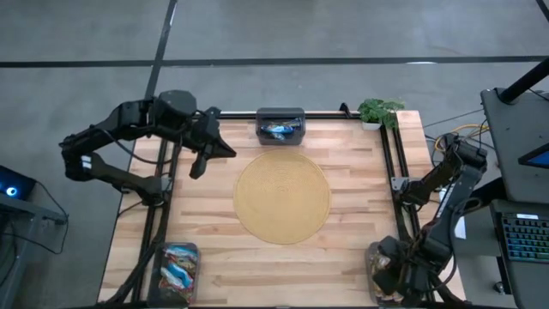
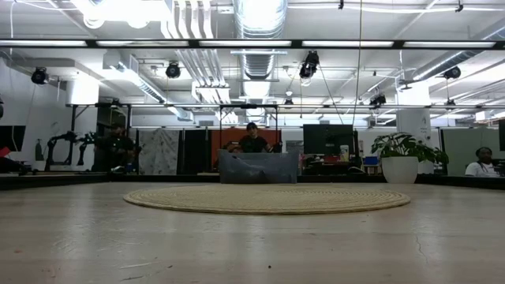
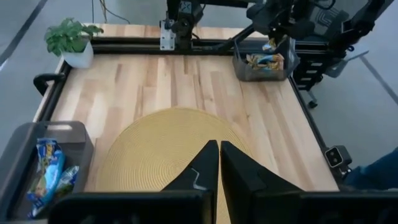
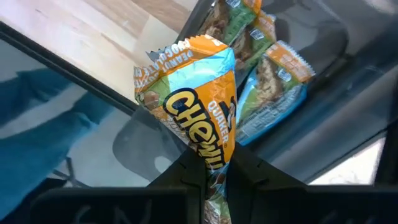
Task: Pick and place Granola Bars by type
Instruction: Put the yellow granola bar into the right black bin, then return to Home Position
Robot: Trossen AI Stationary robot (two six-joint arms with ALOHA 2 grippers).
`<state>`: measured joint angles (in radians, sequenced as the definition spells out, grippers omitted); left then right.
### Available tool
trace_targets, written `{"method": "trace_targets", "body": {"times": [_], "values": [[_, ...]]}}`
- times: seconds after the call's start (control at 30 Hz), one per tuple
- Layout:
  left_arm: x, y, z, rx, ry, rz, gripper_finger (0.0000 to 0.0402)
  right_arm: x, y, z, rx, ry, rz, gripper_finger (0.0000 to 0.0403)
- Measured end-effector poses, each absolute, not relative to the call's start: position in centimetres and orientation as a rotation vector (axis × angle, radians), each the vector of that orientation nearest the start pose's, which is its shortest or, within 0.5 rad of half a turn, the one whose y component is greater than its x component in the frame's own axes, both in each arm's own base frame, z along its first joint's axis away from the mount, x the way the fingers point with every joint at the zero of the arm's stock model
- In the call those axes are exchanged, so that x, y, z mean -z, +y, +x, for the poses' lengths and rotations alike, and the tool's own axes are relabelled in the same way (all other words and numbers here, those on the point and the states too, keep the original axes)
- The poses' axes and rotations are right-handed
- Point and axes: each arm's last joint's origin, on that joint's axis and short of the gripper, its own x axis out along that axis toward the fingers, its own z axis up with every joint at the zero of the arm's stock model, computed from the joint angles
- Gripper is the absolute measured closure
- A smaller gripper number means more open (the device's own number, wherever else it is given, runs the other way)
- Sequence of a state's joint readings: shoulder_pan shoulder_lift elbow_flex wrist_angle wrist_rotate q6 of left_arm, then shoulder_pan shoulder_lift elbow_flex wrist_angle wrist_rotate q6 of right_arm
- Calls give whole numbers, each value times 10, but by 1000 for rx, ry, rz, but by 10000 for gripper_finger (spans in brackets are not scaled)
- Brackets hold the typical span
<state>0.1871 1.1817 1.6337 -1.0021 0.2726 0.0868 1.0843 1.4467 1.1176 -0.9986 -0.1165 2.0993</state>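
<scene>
Granola bars lie in three grey bins. Blue ones are in the far-edge bin (image 1: pixel 280 129), also visible in the left wrist view (image 3: pixel 46 171). Blue-white and red ones fill the near-left bin (image 1: pixel 177 269). Orange ones sit in the near-right bin (image 3: pixel 264 61). My right gripper (image 4: pixel 210 177) is over that near-right bin (image 1: pixel 383 268), shut on an orange-and-blue bar (image 4: pixel 196 118). My left gripper (image 3: pixel 219 163) hangs shut and empty over the table's far left (image 1: pixel 201 161), beside the round woven mat (image 1: pixel 282 196). My right gripper pinches the orange-and-blue bar between its two fingers (image 4: pixel 180 174) at one end of the wrapper (image 4: pixel 214 155). The rest of the bar sticks out past the fingertips, with its crimped far end (image 4: pixel 165 59) free. Other orange bars (image 4: pixel 273 87) lie in the bin behind it.
The woven mat (image 2: pixel 268 199) fills the table's middle. A small potted plant (image 1: pixel 378 112) stands at the far-right corner. Black rails run along the left and right sides (image 1: pixel 388 163). People sit in the room beyond the far edge (image 2: pixel 252 140).
</scene>
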Motion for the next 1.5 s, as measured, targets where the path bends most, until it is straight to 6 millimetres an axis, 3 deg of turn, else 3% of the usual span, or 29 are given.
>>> {"method": "trace_targets", "body": {"times": [0.27, 0.77, 0.9, 1.23, 1.5], "values": [[-457, 27, 186, 97, 528, -72, 401, -242, 234, 119, 720, 1530, 1129, 374], [-457, 27, 187, 97, 529, -73, 401, -241, 232, 118, 742, 1524, 1118, 372], [-457, 27, 187, 97, 529, -73, 401, -241, 232, 118, 743, 1524, 1117, 350], [-457, 28, 187, 96, 529, -74, 401, -241, 231, 120, 734, 1521, 1112, 248], [-459, 28, 188, 93, 508, -67, 401, -246, 230, 125, 635, 1339, 1067, 233]]}}
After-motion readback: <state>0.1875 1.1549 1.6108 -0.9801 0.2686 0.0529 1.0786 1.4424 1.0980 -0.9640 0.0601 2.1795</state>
